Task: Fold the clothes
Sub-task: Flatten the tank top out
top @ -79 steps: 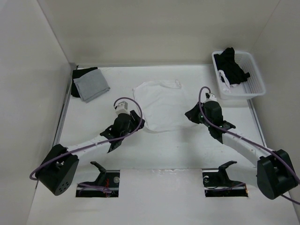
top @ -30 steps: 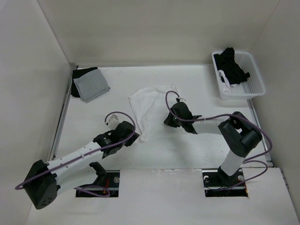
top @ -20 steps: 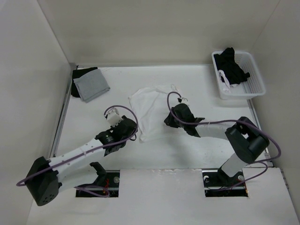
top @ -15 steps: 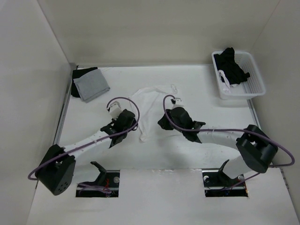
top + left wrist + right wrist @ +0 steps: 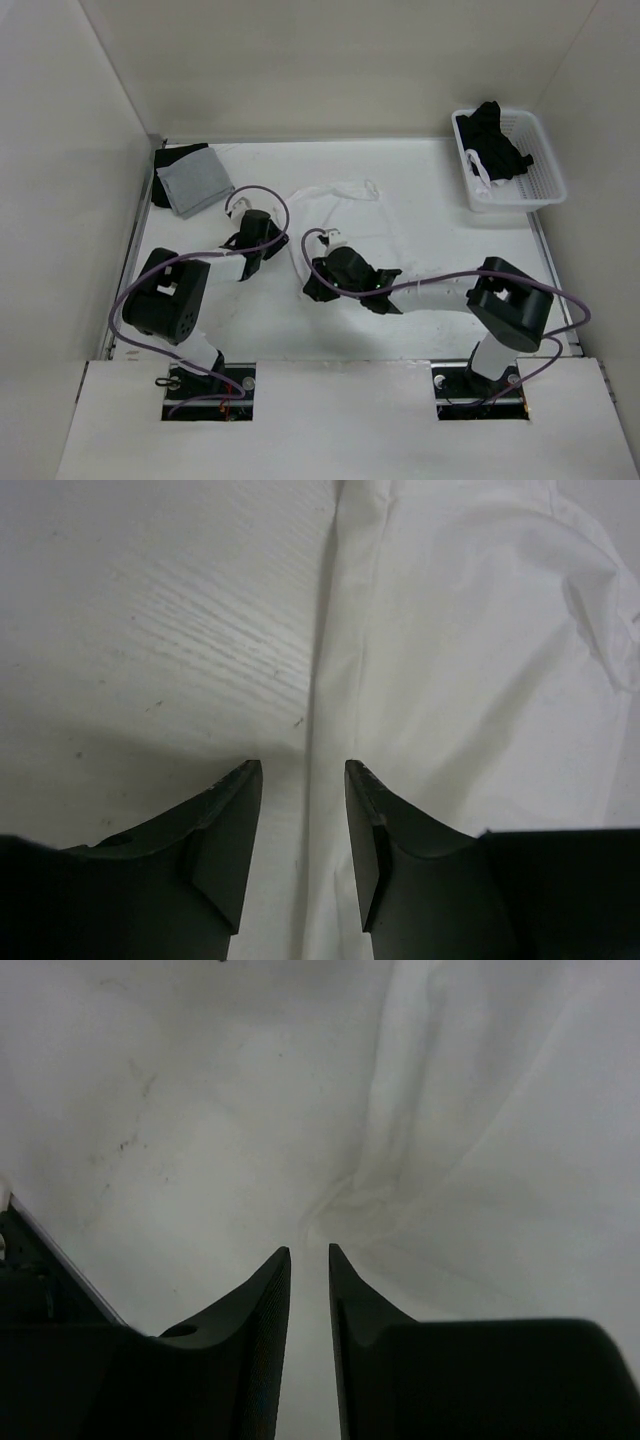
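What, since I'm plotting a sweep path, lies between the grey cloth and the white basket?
In the top view, only the white garment, its straps about midway between grey cloth and basket; otherwise bare table.

A white desk [image 5: 430, 195] with faint wood grain and small scuffs stood boxed in by plain cream panels: back wall [image 5: 330, 70], left wall [image 5: 60, 200], right wall [image 5: 605, 120]. The light was soft and even, the shadows faint.
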Controlling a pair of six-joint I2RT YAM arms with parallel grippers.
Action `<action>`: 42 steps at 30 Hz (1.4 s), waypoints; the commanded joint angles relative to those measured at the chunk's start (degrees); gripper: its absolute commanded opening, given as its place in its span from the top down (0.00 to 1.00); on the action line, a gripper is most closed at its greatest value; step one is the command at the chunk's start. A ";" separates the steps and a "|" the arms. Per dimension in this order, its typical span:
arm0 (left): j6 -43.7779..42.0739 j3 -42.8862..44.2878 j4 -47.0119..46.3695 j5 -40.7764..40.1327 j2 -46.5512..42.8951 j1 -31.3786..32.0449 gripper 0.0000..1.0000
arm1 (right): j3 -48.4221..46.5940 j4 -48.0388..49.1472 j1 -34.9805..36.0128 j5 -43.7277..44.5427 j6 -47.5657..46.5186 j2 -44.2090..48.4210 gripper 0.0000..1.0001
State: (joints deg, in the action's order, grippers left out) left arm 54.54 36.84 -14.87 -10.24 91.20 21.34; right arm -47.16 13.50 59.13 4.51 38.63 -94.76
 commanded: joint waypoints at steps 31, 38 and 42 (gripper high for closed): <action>5.13 1.49 -15.01 8.66 5.23 -3.28 0.98 | -15.07 -18.07 6.30 13.85 -4.79 -9.22 0.95; 5.58 -5.46 -9.93 4.62 -15.05 -5.30 1.00 | -8.14 -18.33 12.18 19.56 -6.11 9.56 0.98; 3.12 -5.29 0.96 1.20 -31.92 -5.75 1.00 | -3.66 -19.38 14.56 19.75 -4.71 26.08 0.98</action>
State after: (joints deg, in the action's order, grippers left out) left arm 59.48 31.11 -18.96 -5.17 68.05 16.03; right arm -52.53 -6.46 72.60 21.71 33.80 -79.18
